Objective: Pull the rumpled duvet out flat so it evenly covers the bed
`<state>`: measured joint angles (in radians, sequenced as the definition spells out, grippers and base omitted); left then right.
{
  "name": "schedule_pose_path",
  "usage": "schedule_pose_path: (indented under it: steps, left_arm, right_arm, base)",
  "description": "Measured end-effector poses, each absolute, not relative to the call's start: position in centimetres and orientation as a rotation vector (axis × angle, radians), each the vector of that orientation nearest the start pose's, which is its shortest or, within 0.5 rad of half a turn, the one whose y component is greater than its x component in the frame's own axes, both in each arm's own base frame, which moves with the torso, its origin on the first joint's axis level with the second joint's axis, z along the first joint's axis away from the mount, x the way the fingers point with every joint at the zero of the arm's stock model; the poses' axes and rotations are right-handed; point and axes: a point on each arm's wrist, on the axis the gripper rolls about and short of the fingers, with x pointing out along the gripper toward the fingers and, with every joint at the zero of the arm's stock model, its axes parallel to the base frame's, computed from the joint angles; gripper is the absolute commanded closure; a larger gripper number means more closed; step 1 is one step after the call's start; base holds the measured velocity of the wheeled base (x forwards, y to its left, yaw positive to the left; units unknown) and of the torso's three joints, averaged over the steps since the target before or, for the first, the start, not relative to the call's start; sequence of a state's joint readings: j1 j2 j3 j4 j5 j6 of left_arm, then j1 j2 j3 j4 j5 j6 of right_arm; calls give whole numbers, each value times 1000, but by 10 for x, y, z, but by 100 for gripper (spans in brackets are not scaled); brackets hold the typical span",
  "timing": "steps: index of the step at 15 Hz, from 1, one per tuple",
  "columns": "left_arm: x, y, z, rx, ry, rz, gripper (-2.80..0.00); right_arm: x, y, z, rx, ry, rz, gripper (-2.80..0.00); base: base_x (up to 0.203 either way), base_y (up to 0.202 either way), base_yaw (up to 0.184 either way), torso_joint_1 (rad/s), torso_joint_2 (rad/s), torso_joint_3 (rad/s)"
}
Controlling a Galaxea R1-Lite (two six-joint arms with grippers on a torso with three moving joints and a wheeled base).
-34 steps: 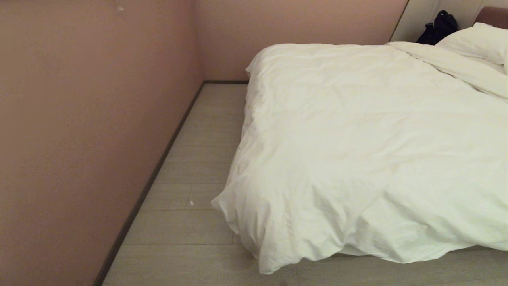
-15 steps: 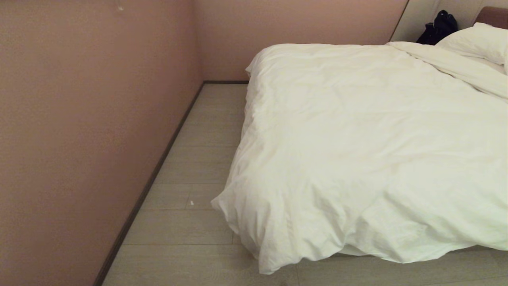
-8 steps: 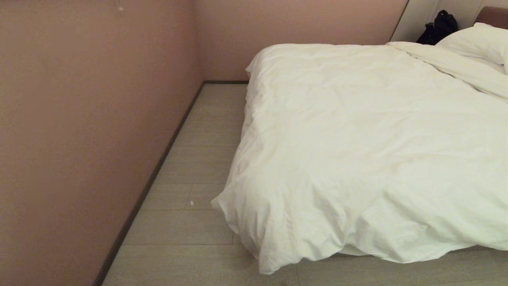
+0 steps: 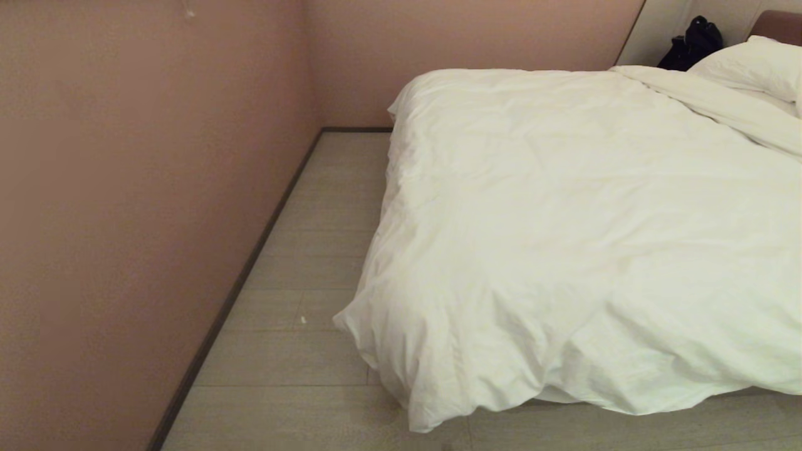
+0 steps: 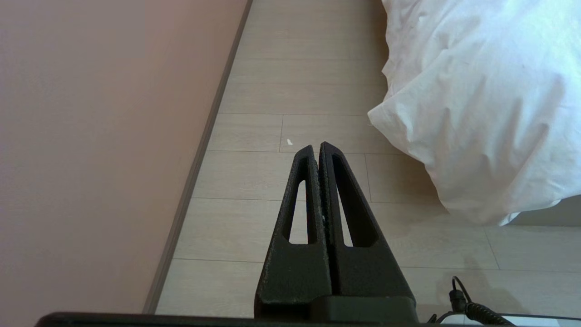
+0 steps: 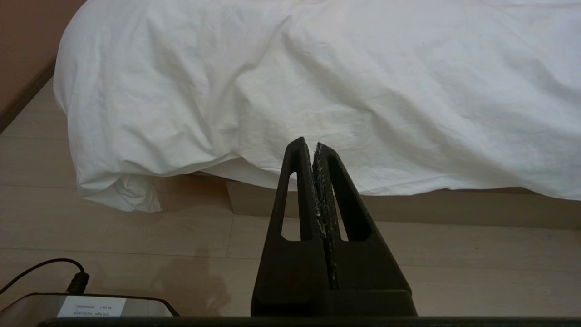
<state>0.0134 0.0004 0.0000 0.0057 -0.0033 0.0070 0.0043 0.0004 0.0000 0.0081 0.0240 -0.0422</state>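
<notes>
Black and pressed flat together, the jaws of the left gripper (image 5: 316, 146) held nothing and hung over the pale plank floor (image 5: 290, 91), near the pink wall (image 5: 100, 136) and well apart from the drooping corner of the duvet (image 5: 476, 113). The right gripper (image 6: 308, 141) was the same: jaws closed tight on nothing, low before the foot of the bed, whose brown base (image 6: 408, 209) showed under the hanging white edge. Neither arm appeared in the head view. Nothing had changed across the last couple of seconds; the head view matched the earlier ones crease for crease, and both arms had kept still. The duvet (image 4: 583, 238) lay spread over the bed, reaching up toward the pillow (image 4: 752, 66), where its top edge was bunched in a slanting fold, while its near-left corner spilled to the floor. That stillness suggested either a pause before the first pull or a finished job; the uneven corner and skewed top edge argued that straightening remained to be done.
</notes>
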Motion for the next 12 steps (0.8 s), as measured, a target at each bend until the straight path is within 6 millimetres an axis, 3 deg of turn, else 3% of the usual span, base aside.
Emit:
schedule_pose_path:
  steps: [12]
  left_arm:
    - [-23, 0, 75, 7, 7, 11, 0]
  right_arm:
    - [-23, 0, 75, -42, 8, 30, 0]
  base:
    - [0, 0, 0, 0, 0, 0]
